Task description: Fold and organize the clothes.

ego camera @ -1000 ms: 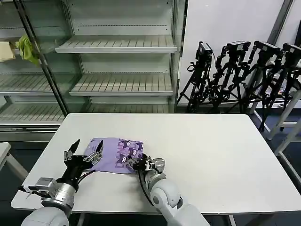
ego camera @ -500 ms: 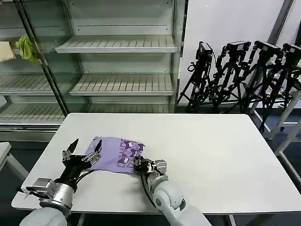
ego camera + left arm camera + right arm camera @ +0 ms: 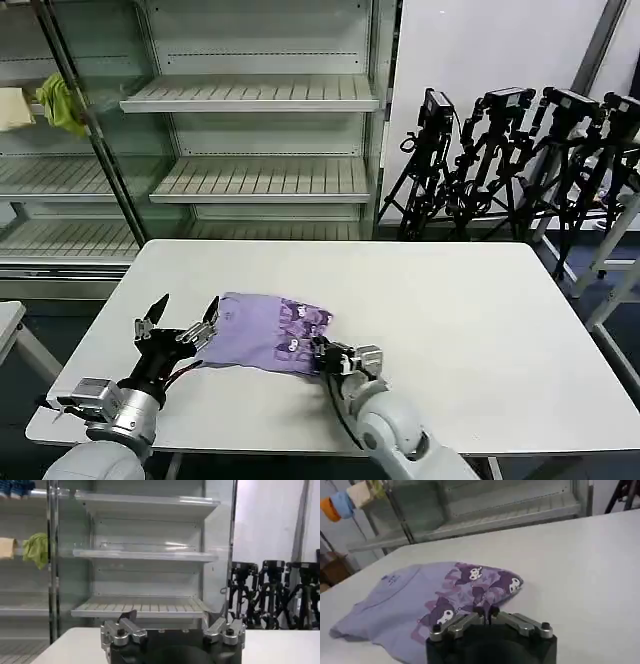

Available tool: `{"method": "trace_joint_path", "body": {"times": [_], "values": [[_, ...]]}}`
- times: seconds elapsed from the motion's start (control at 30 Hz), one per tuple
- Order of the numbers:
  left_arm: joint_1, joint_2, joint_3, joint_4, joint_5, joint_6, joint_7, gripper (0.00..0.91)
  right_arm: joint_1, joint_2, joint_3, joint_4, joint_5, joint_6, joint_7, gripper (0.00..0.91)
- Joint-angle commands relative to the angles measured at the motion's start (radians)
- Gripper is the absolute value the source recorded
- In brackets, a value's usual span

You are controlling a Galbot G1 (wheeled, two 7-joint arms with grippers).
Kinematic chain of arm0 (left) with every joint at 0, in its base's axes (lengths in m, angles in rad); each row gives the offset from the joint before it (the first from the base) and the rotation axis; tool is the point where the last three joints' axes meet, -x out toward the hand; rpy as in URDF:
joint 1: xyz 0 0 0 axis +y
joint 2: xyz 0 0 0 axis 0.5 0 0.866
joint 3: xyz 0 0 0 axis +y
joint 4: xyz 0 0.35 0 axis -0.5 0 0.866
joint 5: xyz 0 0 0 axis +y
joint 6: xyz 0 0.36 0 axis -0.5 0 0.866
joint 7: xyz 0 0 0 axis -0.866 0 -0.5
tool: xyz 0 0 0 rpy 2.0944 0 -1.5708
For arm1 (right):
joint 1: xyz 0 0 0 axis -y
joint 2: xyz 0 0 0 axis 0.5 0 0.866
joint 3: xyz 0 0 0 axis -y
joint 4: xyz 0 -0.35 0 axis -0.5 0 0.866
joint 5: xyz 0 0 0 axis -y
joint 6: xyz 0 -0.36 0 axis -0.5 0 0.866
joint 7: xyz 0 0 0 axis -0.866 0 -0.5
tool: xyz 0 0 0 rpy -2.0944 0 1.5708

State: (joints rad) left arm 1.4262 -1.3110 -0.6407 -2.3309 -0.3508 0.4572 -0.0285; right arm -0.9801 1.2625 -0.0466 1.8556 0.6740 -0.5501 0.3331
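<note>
The right hand [image 3: 318, 349] pinches the soft light purple T-shirt [image 3: 262, 332] on the white tabletop [image 3: 480, 320]; the left hand [image 3: 178, 318] is spread open beside it.

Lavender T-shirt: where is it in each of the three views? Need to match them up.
Head view: the lavender T-shirt lies flat on the white table, about halfway back, between the left gripper and the right gripper.
Left wrist view: not in it.
Right wrist view: it spreads just beyond the right gripper, which pinches its printed edge.
Shared landmark: the metal shelving.
</note>
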Motion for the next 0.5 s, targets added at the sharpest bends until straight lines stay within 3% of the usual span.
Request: {"method": "trace_joint_path", "body": {"times": [0.03,0.23,0.5], "values": [[-0.003,-0.002,0.017,-0.002,0.006,0.002,0.0,0.907,-0.096,-0.299,0.083,0.201,0.06,-0.006,0.008,0.0],[-0.005,-0.002,0.033,-0.004,0.01,0.002,0.0,0.907,-0.148,-0.458,0.157,0.308,0.091,-0.022,0.052,0.0],[-0.012,-0.004,0.046,0.0,0.013,0.002,0.0,0.907,-0.137,-0.558,0.202,0.354,0.101,-0.028,0.087,0.0]]}}
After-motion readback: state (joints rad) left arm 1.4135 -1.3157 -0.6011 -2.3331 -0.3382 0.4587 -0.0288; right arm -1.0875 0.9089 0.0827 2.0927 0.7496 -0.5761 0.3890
